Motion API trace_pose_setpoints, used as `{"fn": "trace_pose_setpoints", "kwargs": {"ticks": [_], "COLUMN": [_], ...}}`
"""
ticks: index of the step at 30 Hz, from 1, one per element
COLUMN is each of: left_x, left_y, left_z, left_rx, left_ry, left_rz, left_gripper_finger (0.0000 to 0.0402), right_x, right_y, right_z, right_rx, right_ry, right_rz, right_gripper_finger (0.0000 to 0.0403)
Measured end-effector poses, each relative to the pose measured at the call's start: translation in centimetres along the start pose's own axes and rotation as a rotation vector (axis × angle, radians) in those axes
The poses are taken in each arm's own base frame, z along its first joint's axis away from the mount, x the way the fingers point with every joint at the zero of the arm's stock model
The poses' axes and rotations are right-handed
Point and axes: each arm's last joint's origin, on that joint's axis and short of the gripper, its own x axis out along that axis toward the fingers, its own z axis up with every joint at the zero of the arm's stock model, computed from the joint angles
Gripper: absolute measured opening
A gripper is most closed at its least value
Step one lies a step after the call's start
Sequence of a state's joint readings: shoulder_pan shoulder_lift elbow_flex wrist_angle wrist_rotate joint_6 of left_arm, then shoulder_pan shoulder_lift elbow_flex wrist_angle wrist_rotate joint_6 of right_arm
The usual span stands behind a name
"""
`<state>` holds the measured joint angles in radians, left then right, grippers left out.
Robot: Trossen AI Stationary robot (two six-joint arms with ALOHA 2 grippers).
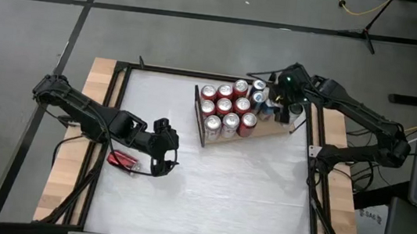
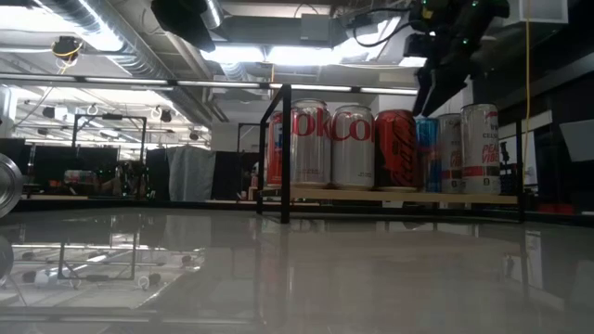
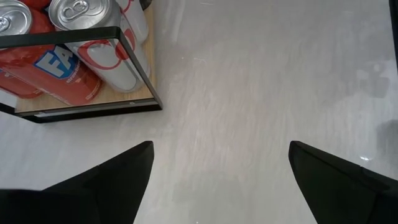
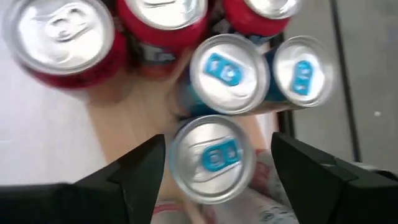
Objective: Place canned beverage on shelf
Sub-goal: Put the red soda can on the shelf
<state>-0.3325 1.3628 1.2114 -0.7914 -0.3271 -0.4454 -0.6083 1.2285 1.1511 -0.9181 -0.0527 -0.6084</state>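
The shelf (image 1: 269,127), a light-brown board with a dark rail at its left end, lies at the table's far middle and carries several upright red and silver cans (image 1: 224,107). My right gripper (image 4: 217,165) hovers open over the shelf's right end. Its fingers stand on either side of the top of a slim silver can with a blue tab (image 4: 214,158), which stands on its base on the board (image 4: 134,115); a gap shows beside one finger. My left gripper (image 1: 163,156) hangs open above bare table, left of the shelf. A red can (image 1: 121,159) lies on its side beneath the left arm.
Two more blue-tab slim cans (image 4: 261,71) stand close behind the one under my right gripper. The shelf's black rail corner (image 3: 134,68) is ahead of my left gripper. Pale wooden strips (image 1: 94,120) edge the white table, with open white surface on the near half.
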Motion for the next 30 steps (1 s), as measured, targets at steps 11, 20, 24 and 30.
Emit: {"fn": "trace_pose_setpoints", "kwargs": {"ticks": [11, 20, 24, 30], "left_x": [0.00, -0.01, -0.01, 0.00], "left_y": [0.00, 0.00, 0.01, 0.00], "left_z": [0.00, 0.00, 0.00, 0.00], "left_rx": [0.001, 0.001, 0.001, 0.001], "left_ry": [0.000, 0.000, 0.000, 0.000], "left_rz": [0.000, 0.000, 0.000, 0.000], "left_gripper_finger": [0.0364, 0.0364, 0.0364, 0.0364], "right_x": [0.00, -0.01, -0.03, -0.04], "right_y": [0.20, -0.05, -0.19, -0.31], "right_z": [-0.06, -0.27, -0.37, -0.37], "right_rx": [0.002, 0.000, 0.000, 0.000], "right_ry": [-0.011, 0.056, 0.090, 0.099], "right_rz": [0.046, -0.045, -0.094, -0.121], "right_gripper_finger": [0.0282, 0.0282, 0.0282, 0.0282]}}
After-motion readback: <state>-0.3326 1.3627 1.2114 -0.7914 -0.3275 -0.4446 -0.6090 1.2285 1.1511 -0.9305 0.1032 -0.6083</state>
